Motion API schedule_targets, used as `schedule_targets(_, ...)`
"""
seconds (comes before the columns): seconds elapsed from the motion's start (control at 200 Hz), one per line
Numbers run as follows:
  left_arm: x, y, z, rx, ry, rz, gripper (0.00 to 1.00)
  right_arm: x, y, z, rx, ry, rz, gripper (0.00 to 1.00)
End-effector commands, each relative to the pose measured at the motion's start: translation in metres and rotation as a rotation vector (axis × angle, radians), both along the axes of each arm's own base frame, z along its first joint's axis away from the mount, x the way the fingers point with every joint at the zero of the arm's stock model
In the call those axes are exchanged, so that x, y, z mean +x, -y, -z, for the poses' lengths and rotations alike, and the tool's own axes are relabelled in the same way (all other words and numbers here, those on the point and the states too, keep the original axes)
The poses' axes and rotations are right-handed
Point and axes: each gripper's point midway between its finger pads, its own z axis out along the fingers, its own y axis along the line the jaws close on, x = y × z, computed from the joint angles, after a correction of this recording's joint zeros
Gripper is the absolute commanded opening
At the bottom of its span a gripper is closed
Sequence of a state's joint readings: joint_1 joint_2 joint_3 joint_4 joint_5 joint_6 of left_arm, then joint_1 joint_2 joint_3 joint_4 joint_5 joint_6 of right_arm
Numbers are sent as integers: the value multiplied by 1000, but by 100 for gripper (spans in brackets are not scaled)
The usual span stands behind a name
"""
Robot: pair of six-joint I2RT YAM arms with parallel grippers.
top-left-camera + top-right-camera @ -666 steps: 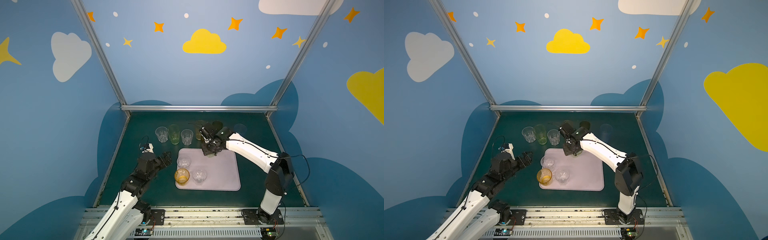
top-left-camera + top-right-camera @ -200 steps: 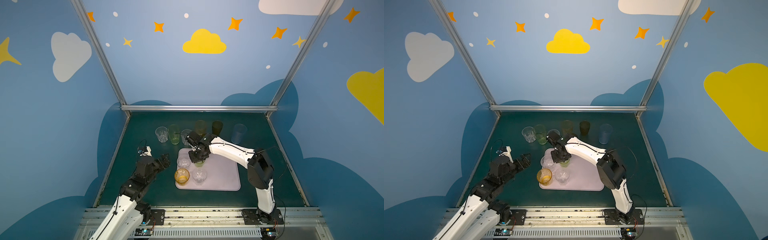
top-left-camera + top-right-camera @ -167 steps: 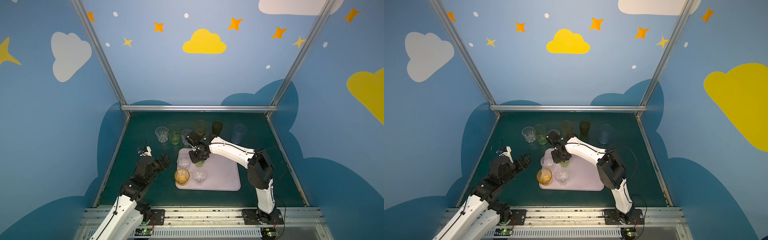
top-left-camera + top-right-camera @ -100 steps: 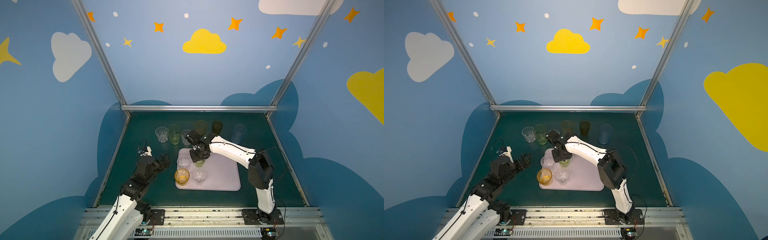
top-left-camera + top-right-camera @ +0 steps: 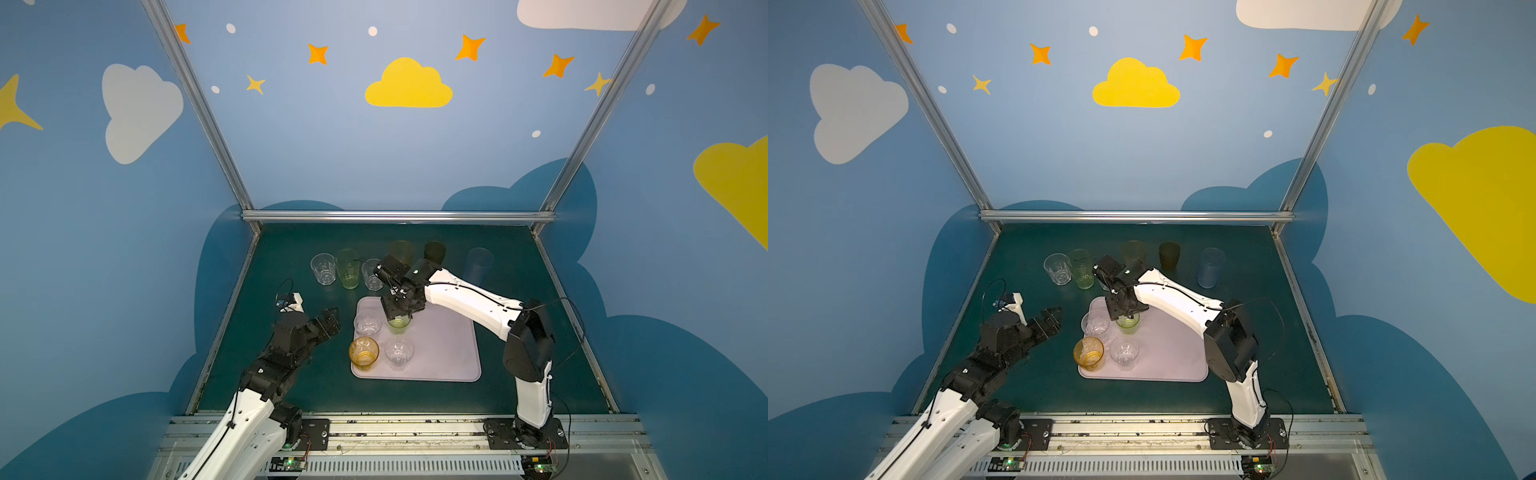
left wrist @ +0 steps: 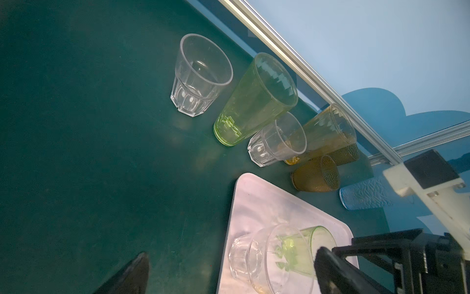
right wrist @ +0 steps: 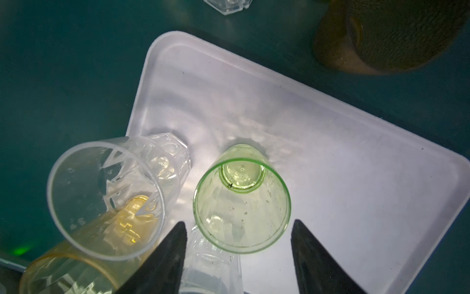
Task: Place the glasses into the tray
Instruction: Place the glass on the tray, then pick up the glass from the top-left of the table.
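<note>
1. The short green glass (image 7: 241,203) stands upright in the far-left part of the tray (image 7: 356,178), with its mouth up and its long axis vertical.
2. The right gripper (image 7: 238,222) hangs straight above that glass. Its fingers (image 7: 165,254) are spread to either side of the rim, with a thin gap at each side, and they pinch nothing.
3. The tray holds four upright glasses. A clear faceted glass (image 5: 368,324) stands just beside the green one. An amber glass (image 5: 363,353) and a second clear glass (image 5: 399,353) stand on the near side.
4. Beyond the tray, more glasses stand mouth up in a row on the desk (image 5: 332,395): a clear tumbler (image 5: 323,269), a tall green glass (image 5: 348,270), a small clear tumbler (image 5: 371,275), a tall amber glass (image 5: 401,249), a dark brown glass (image 5: 434,251) and a pale blue glass (image 5: 478,264).
5. The left gripper (image 5: 330,320) hovers over the desk to the left of the tray, with its fingers spread wide and nothing between them.
6. The left wrist view shows a short brown dotted glass (image 6: 315,178) near the tray's far corner, and I cannot find it in either top view. Only the right wrist view shows the gaps beside the green rim. In both top views the gripper covers them.
</note>
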State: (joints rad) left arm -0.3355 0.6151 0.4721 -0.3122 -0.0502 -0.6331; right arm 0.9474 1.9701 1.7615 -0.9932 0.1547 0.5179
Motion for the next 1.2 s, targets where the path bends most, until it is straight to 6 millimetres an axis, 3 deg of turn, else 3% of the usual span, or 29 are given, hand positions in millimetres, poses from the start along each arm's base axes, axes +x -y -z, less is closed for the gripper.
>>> schedule_targets(0.0, -1, -2, 2, 7, -6, -6, 100, -3, 6, -15, 1, 23, 1, 67)
schedule_targets(0.325, 10, -3, 1, 40, -4, -16, 100, -5, 4, -28, 65, 59, -51, 71)
schedule_targets(0.656, 27, -24, -1, 83, -23, -124, 100, 1, 11, -40, 128, 151, -128, 81)
schedule_targets(0.841, 41, -49, -1, 122, -39, -214, 100, 2, 14, -42, 214, 164, -146, 84)
schedule_targets(1.192, 90, -71, 7, 34, -78, -304, 100, -4, 55, -54, 327, 217, -90, 86)
